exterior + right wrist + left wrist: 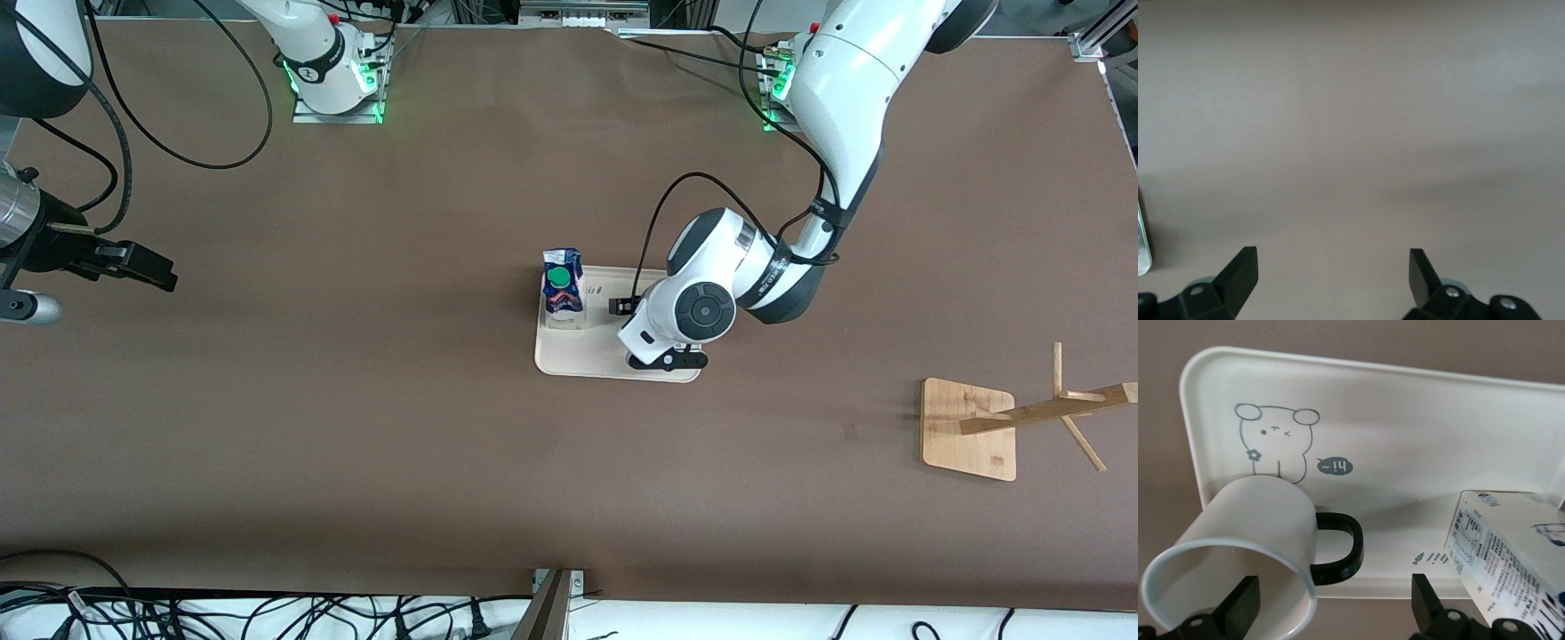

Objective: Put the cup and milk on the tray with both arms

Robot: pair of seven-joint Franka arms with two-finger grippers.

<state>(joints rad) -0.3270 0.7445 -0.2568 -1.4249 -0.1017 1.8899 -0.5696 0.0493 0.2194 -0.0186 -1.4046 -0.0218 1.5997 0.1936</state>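
Observation:
The cream-white tray (605,348) lies mid-table. The milk (562,283) stands on its end toward the right arm. The left wrist view shows the tray (1418,453), the milk (1511,547) and the white cup (1251,533) with its black handle (1341,550), standing on the tray by the bunny drawing. My left gripper (669,359) (1333,603) is open just over the cup: one finger (1238,608) over its mouth, the other clear of the handle. In the front view the arm hides the cup. My right gripper (133,262) (1331,273) is open and empty, waiting over bare table at the right arm's end.
A wooden rack with a square base (969,428) stands toward the left arm's end, nearer to the front camera than the tray. Cables lie along the table's front edge (267,613). Brown tabletop surrounds the tray.

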